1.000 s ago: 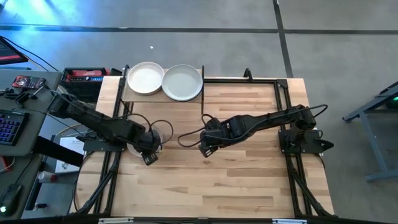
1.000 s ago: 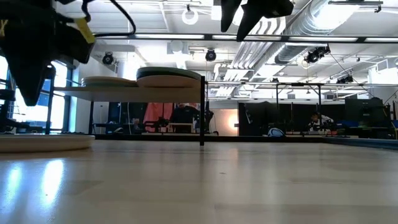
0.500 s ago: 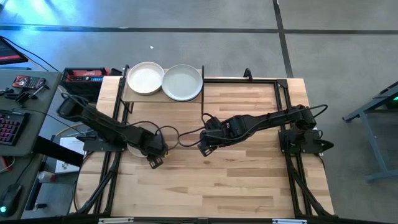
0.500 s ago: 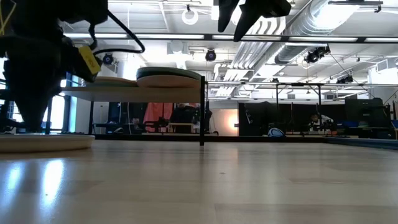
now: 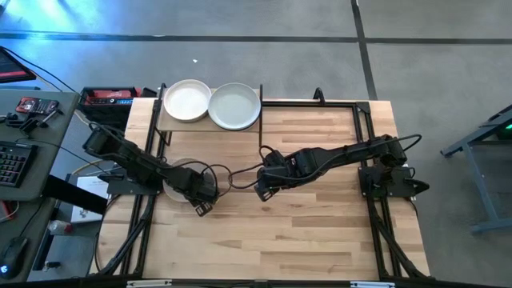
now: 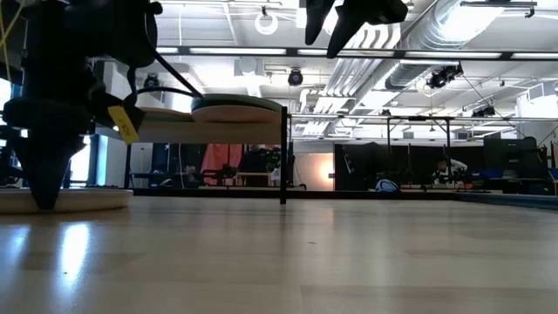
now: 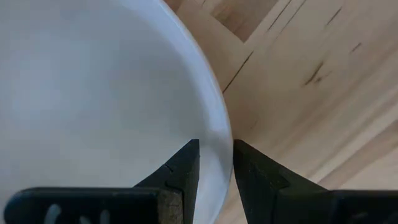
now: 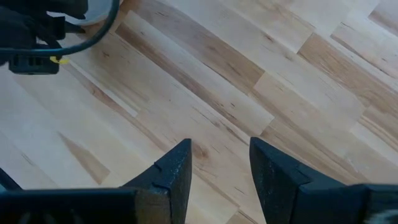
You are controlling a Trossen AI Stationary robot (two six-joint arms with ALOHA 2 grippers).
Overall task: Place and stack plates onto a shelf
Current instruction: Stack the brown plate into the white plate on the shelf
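Observation:
A pale plate lies flat on the tabletop near its left edge, mostly under my left arm in the high view. My left gripper points down at the plate's rim in the low view, part open. The shelf at the far left carries a cream plate and a pale grey-green plate side by side. My right gripper hangs open above the table's middle, touching nothing. My left gripper has the pale plate's rim between its two fingers, one finger inside the plate and one outside. The fingers come from above, pointing down. The plate rests flat on the tabletop.
Bare butcher-block tabletop spreads over the middle, right and near parts. The shelf's thin black leg stands at its right end. Loose cables run between the two arms. Black frame rails border the table.
My left gripper has come down from well above the table until its fingertips reach the pale plate's rim, shifting slightly toward the table's right. The plate has stayed in place. My right arm has kept still.

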